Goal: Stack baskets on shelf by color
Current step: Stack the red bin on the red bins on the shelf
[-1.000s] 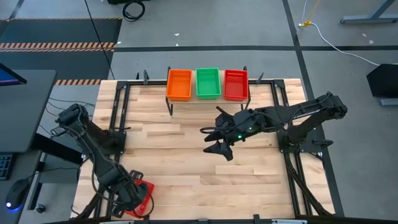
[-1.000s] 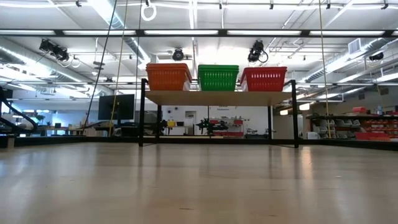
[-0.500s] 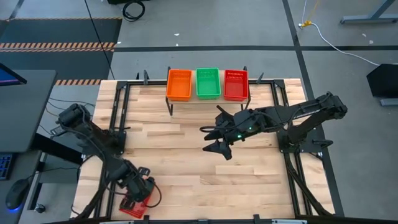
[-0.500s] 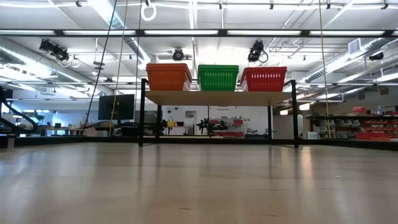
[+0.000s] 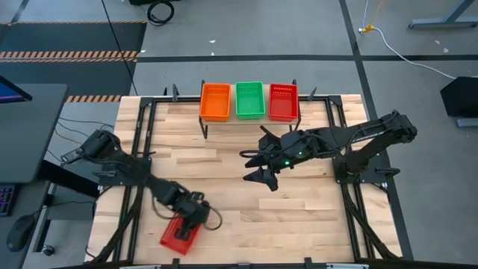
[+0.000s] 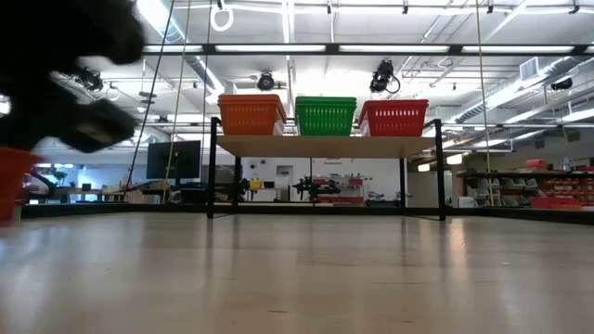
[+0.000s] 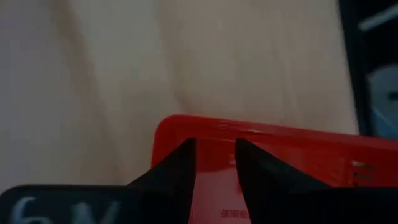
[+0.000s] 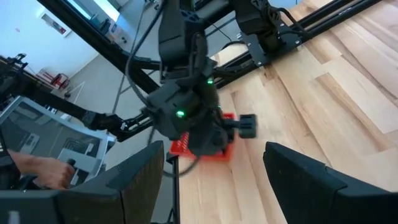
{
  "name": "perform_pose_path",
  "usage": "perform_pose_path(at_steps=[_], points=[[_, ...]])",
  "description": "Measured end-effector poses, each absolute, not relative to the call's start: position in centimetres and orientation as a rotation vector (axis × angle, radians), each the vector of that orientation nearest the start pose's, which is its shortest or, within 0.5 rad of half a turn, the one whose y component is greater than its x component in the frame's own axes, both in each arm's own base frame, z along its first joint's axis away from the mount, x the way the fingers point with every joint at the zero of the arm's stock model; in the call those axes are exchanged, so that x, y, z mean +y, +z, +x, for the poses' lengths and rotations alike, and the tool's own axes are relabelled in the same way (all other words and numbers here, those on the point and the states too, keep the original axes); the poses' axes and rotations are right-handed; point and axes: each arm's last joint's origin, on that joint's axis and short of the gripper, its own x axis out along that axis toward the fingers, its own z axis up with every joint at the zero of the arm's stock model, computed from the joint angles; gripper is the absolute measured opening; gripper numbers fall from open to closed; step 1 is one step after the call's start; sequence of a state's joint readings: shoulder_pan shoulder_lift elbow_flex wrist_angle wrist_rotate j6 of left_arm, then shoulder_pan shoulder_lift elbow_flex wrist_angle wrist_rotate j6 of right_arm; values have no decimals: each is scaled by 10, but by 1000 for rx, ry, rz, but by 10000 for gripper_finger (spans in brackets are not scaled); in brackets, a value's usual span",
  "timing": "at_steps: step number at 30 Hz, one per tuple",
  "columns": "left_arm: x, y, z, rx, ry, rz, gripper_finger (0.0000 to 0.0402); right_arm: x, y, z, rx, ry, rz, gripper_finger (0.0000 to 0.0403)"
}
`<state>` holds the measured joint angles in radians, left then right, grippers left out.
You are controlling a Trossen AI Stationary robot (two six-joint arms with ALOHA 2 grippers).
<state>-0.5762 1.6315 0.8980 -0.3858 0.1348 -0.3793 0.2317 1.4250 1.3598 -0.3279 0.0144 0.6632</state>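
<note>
An orange basket (image 5: 215,101), a green basket (image 5: 250,99) and a red basket (image 5: 283,101) stand side by side on the shelf (image 6: 325,146) at the table's far edge. A second red basket (image 5: 178,235) is near the table's near left, with my left gripper (image 5: 196,214) part open inside it. In the low view this basket (image 6: 13,181) shows at the left edge. My right gripper (image 5: 258,168) hovers open over the middle of the table, and its wrist view shows the left arm with the red basket (image 8: 205,150). My left gripper's two fingers stand apart inside the red basket (image 7: 216,146), at the end toward the table's middle. The fingers slant down from above. The basket rests on the table around their tips.
Black frame rails (image 5: 142,142) run along the table's left and right sides and its far edge. Bare wood planks (image 5: 224,194) lie between the shelf and the near edge. A person's hand (image 8: 37,167) shows beyond the table in the right wrist view.
My left gripper has swung from the near left corner toward the table's right and a little toward the far edge, sinking and tipping further down. It has pushed the red basket along, which has turned about and come into the low view.
</note>
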Motion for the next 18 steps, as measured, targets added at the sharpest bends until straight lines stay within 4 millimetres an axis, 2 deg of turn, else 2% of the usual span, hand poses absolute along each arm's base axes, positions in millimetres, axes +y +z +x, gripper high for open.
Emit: perform_pose_path(at_steps=[3,10,14,18], points=[[-151,167,272,1149,-377,-50,119,73,371,311,448,76,603,279],[-102,201,329,926,-224,44,119,71,371,311,454,79,634,279],[-68,211,350,892,-121,45,119,71,374,304,493,116,653,278],[-34,226,354,950,-20,12,119,70,376,290,550,100,669,275]])
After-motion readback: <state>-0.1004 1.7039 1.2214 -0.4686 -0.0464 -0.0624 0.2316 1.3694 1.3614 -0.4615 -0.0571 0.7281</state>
